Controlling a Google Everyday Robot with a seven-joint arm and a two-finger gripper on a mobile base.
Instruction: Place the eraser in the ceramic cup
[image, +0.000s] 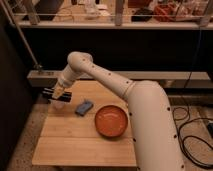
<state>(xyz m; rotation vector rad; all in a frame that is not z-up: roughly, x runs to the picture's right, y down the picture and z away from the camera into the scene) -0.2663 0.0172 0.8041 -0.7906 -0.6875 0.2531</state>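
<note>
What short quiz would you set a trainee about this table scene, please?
1. True or false: the eraser lies inside the orange bowl.
2. Which thing is the end effector closest to? A) the ceramic cup B) the orange bowl C) the eraser
3. Fill in: the eraser rests on the wooden ____.

Key
1. False: it lies on the table, between the ceramic cup and the orange bowl.
2. A: the end effector, shut, hangs at the table's far left corner, right by the ceramic cup.
3. table
</note>
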